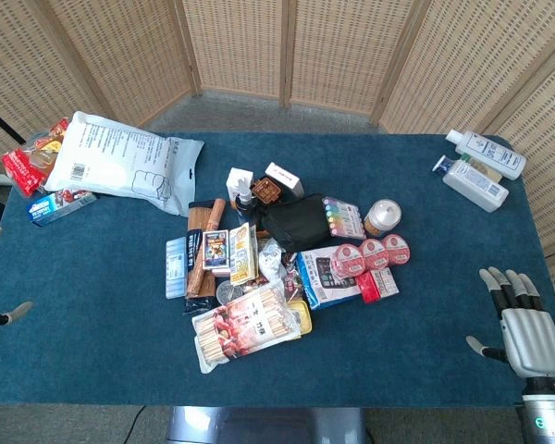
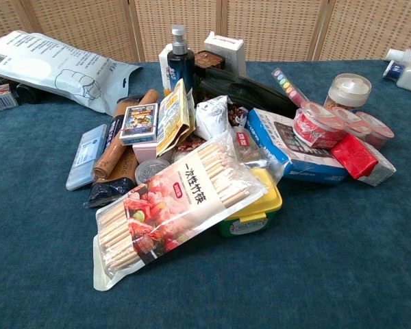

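My right hand [image 1: 521, 326] hovers over the blue table [image 1: 92, 305] at its near right corner, fingers spread and holding nothing. Only fingertips of my left hand [image 1: 0, 277] show at the far left edge, apart and empty. Neither hand appears in the chest view. Between them lies a heap of goods: a bag of bamboo chopsticks [image 1: 245, 328] [image 2: 171, 205] at the front, resting on a yellow-lidded tub [image 2: 257, 209], a blue box [image 1: 326, 277] [image 2: 288, 147], red-topped cups [image 1: 370, 254] [image 2: 318, 123], a black pouch [image 1: 296, 222] and a dark spray bottle [image 2: 180, 62].
A large white bag [image 1: 120, 162] and a red snack pack [image 1: 32, 157] lie at the back left. Two white lotion bottles [image 1: 476, 166] lie at the back right. A small jar [image 1: 382, 215] stands by the heap. Wicker screens [image 1: 333, 46] close off the back.
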### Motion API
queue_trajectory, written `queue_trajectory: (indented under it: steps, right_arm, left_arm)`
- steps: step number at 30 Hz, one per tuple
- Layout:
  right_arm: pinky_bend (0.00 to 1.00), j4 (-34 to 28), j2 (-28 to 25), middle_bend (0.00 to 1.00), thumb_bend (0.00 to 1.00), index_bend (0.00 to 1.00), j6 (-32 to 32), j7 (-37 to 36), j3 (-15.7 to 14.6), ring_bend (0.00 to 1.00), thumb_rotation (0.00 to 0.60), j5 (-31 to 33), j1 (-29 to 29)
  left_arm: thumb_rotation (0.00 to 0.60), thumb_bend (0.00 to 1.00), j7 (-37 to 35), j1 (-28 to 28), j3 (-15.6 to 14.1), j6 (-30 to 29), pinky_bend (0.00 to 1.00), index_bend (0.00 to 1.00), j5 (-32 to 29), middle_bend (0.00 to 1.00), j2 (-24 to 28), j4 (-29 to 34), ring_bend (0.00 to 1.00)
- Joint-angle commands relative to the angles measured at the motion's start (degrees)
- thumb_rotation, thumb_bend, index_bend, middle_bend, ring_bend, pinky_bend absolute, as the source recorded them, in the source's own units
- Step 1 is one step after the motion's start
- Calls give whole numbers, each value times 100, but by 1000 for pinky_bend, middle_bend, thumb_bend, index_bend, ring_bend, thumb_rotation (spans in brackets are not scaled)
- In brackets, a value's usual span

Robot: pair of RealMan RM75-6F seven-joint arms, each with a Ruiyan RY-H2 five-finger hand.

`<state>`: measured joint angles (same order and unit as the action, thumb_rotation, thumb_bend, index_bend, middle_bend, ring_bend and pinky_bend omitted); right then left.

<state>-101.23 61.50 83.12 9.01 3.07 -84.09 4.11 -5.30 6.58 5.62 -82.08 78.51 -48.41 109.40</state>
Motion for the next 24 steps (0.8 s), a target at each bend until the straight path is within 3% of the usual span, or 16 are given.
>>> queue_trajectory:
  steps: [1, 12, 18, 24]
  right_arm:
    - [0, -1, 0, 0, 0, 0, -2, 1, -20, 0, 600, -9, -10]
    - [0, -41, 82, 0, 0, 0, -519, -157, 102, 0, 600, 158, 320]
    - [0, -143, 234, 0, 0, 0, -1291, -306, 390, 0, 600, 476, 906]
    - [0, -112, 623, 0, 0, 0, -2007, 129, 691, 0, 600, 1118, 1539]
  left_arm:
    - [600, 45, 42, -17, -2, -39, 0, 0, 11, 0, -4, -12, 0]
    - [600, 45, 11, -84, 8, -189, 0, 0, 102, 0, 20, 47, 0]
    - [600, 45, 19, -86, 20, -197, 0, 0, 91, 0, 16, 36, 0]
    - [600, 44, 17, -93, 27, -190, 0, 0, 56, 0, 15, 17, 0]
